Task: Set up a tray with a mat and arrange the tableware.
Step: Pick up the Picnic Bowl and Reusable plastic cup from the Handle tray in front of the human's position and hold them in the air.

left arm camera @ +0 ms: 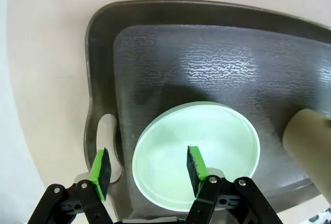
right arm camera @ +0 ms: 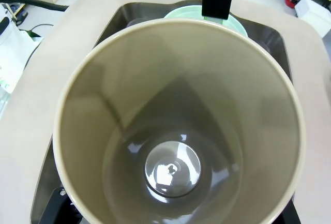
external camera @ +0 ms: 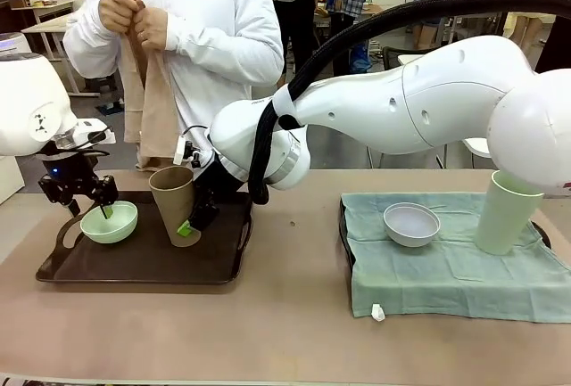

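A dark tray (external camera: 134, 270) lies at the left of the table. On it sits the mint green bowl (external camera: 109, 223). My left gripper (external camera: 90, 211) hangs over it, open. In the left wrist view my left gripper (left arm camera: 149, 166) straddles the rim of the bowl (left arm camera: 207, 146), one finger inside and one outside, neither touching it. My right arm reaches across, and my right gripper (external camera: 186, 224) is shut on the tan-brown cup (external camera: 174, 203), which tilts with its base at the tray. The right wrist view looks down into the cup (right arm camera: 170, 131), which hides the fingers.
At the right, a teal mat (external camera: 455, 261) covers a second tray and carries the whitish bowl (external camera: 411, 224) and the pale green cup (external camera: 507, 212). A person across the table holds a tan cloth (external camera: 147, 83) in both hands. A small white scrap (external camera: 377, 313) lies near the mat.
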Robot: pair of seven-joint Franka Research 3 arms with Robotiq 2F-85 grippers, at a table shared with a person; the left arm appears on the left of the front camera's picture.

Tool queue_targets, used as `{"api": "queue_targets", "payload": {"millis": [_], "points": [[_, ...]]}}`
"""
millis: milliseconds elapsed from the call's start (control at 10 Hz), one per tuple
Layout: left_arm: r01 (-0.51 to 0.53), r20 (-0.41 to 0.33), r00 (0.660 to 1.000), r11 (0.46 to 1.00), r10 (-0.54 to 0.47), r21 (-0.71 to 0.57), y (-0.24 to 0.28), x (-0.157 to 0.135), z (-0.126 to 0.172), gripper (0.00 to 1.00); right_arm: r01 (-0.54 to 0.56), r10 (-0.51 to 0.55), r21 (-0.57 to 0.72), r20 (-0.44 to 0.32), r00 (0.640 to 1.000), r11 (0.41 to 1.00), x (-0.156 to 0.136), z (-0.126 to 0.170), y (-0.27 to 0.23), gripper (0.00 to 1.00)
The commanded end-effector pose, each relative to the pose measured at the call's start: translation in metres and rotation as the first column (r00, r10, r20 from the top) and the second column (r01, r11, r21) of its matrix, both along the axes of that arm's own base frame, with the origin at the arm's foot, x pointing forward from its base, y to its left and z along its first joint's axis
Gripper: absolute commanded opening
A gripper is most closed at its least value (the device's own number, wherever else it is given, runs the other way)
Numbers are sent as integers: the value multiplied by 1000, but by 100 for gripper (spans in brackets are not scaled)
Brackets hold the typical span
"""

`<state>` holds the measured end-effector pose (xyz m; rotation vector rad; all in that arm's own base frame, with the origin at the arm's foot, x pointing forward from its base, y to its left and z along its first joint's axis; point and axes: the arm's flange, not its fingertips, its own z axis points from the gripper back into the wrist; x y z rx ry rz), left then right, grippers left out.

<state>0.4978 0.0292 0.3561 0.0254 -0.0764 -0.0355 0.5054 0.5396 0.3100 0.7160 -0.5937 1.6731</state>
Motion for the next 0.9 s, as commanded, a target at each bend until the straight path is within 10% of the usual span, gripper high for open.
{"api": "queue_targets", "payload": {"millis": [0,100,200,300,400,500,600,800], "points": [[-30,-29,999,999,32,36,-3,6,-3,77,-47,47,25,7,999,999,0,3,1,100],[-31,-33,999,999,33,39,-4,6,-5,77,-73,73,29,13,997,997,-1,2,1,100],[-34,-34,999,999,35,31,-4,6,-7,25,-111,110,38,19,994,993,-2,2,1,41],[-29,-35,999,999,30,25,-5,6,-8,24,-111,111,38,23,994,993,-1,2,1,41],[-25,-35,999,999,26,22,-3,7,-9,0,-108,107,39,28,994,993,-1,2,1,0],[-23,-32,999,1000,24,19,-3,6,-8,18,-111,109,40,31,994,993,-2,2,1,35],[-21,-31,999,1000,22,16,-3,6,-8,0,-112,110,39,30,993,993,-2,2,2,0],[-22,-32,999,1000,23,11,-4,5,-8,0,-112,111,37,25,993,993,-2,1,2,0]]}}
